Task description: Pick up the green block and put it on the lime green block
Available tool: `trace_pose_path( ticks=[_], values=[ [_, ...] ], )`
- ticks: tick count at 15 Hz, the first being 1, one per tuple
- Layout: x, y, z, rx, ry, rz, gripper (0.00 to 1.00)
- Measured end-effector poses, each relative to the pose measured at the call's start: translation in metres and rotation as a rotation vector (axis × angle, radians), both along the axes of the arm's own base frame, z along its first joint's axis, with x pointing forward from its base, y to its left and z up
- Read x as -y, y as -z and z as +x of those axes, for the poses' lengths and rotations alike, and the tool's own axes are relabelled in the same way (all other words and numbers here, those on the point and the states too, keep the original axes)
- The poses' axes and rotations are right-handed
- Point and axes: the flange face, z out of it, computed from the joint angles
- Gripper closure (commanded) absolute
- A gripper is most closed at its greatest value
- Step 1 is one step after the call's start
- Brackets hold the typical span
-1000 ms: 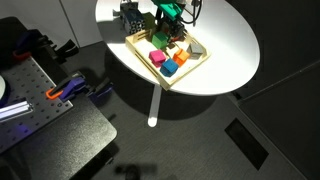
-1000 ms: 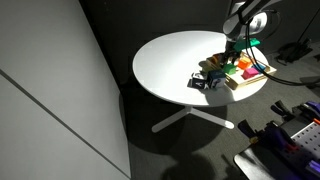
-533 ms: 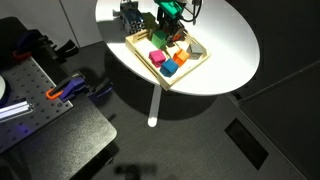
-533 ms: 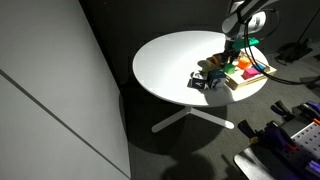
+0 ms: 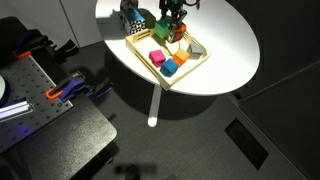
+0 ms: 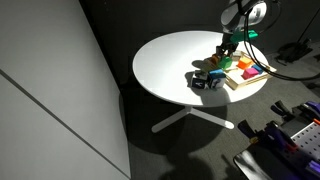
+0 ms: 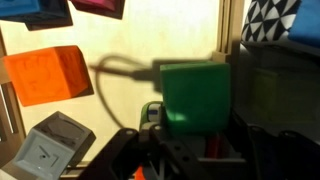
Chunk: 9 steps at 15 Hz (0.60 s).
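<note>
A lab, judging by its perforated breadboard (image 5: 35,75).

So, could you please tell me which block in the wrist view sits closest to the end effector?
The green block: it sits directly in front of the end effector, while the orange block and the grey block lie off to one side.

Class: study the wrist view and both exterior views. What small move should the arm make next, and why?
Probably carry the green block sideways toward the lime block. The jaws appear shut on it, above the tray, with the orange block beside it; the lime block is not under it yet.
</note>
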Motion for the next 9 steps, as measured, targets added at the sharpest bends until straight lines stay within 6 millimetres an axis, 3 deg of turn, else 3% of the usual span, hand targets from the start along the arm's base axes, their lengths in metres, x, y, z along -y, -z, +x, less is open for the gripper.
trace_pose_path(
  ticks=[5,9],
  values=[
    [-0.019,-0.032,0.007,0.051,-0.003,-0.003,0.68],
    [-0.039,-0.041,0.013,0.088,-0.026,-0.002,0.68]
  ],
)
